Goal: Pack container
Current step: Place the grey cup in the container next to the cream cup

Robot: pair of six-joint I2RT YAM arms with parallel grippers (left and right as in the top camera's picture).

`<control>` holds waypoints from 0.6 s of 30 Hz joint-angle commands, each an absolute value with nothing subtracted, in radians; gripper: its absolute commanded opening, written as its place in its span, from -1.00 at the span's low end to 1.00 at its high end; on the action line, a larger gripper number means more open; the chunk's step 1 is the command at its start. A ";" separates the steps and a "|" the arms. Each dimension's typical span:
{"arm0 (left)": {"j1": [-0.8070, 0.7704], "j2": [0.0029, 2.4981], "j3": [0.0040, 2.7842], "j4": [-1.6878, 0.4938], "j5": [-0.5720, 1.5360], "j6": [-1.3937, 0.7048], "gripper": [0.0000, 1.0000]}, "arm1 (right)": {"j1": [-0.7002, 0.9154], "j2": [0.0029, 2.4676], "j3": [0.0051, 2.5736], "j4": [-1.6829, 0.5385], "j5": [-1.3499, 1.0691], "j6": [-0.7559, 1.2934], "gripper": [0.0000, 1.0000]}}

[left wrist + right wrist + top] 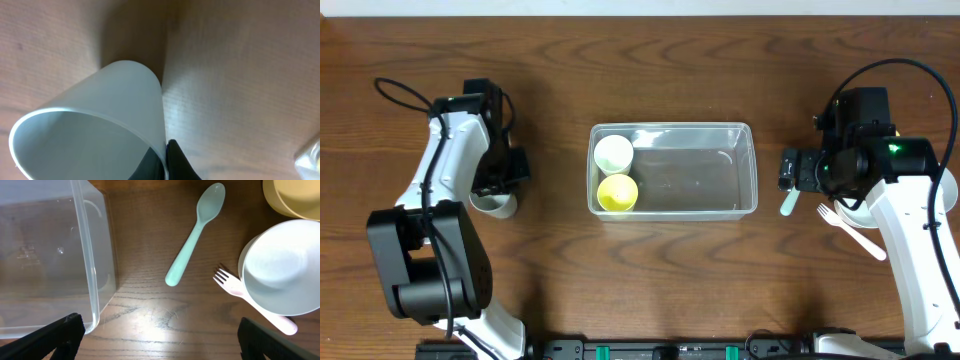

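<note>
The clear plastic container (pixel 672 170) stands mid-table with a white cup (pixel 614 153) and a yellow cup (pixel 618 192) at its left end. Its corner also shows in the right wrist view (pixel 95 255). My left gripper (pixel 500 190) is shut on the wall of a white cup (pixel 100 120), left of the container. My right gripper (pixel 160 340) is open and empty, right of the container, above the table. A mint spoon (pixel 195 232), a pink fork (pixel 250 302) and a white bowl (pixel 282 267) lie near it.
A yellow bowl (pixel 295 197) sits behind the white bowl at the far right. The spoon (pixel 788 203) and fork (pixel 850 232) lie right of the container in the overhead view. Bare wood surrounds the container.
</note>
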State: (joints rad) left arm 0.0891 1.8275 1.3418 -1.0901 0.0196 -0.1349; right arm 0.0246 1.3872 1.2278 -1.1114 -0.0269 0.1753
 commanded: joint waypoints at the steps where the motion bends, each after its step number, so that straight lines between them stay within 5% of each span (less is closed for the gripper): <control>1: 0.024 1.754 1.434 -1.145 0.016 -0.141 -0.88 | 0.019 1.388 1.242 -1.112 -0.023 0.175 0.99; 10: -0.379 1.647 1.808 -1.245 0.015 -0.099 -0.89 | 0.019 1.388 1.242 -1.107 -0.023 0.175 0.99; 18: -0.624 1.733 1.841 -1.141 0.016 -0.075 -0.89 | 0.019 1.388 1.242 -1.107 -0.023 0.175 0.99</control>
